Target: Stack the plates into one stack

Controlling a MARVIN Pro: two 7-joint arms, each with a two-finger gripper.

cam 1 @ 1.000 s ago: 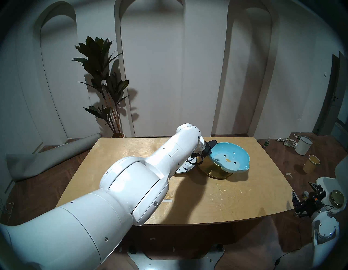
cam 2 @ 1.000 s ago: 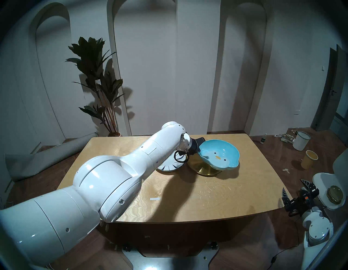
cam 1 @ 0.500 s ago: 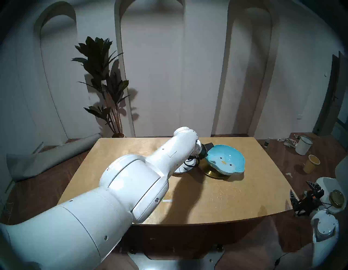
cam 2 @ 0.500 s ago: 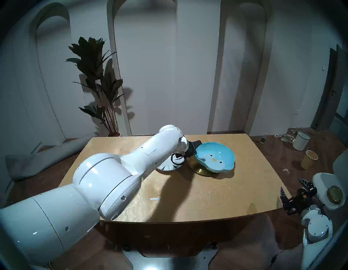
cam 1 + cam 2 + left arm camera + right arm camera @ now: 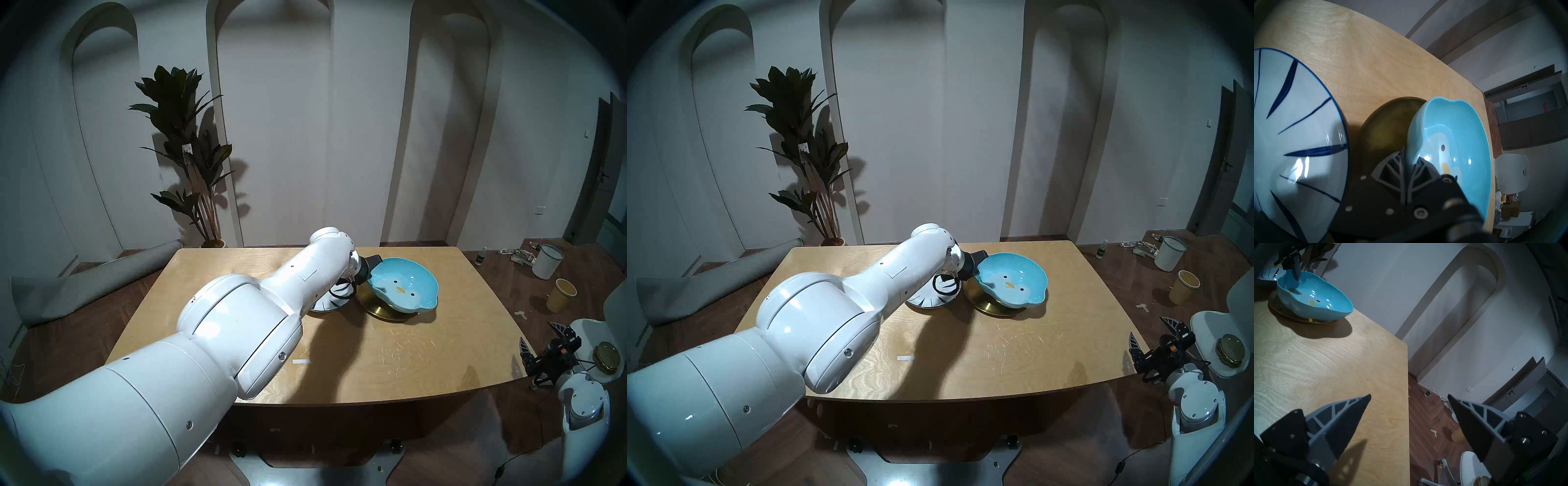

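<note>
Since the earlier frame, penguin plate point(image 5: 403, 288) had shifted left and sunk over gold plate point(image 5: 383, 310) near the desk's point(image 5: 424, 356) far edge, left gripper point(image 5: 1407, 161) clamping its rim. Right gripper point(image 5: 1409, 397) idled wide. Next: settle, release, fetch striped plate point(image 5: 929, 298).

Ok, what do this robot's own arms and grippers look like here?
Both arms are glossy white, made of rounded segments with small dark screw heads. The left arm has a thin rectangular outline marked on its forearm and a looped black cable at the wrist. Each gripper, left gripper and right gripper, has a black bolted base and two pointed grey lattice-ribbed jaws with dark inner pads. The right one shows a small orange mark.
</note>
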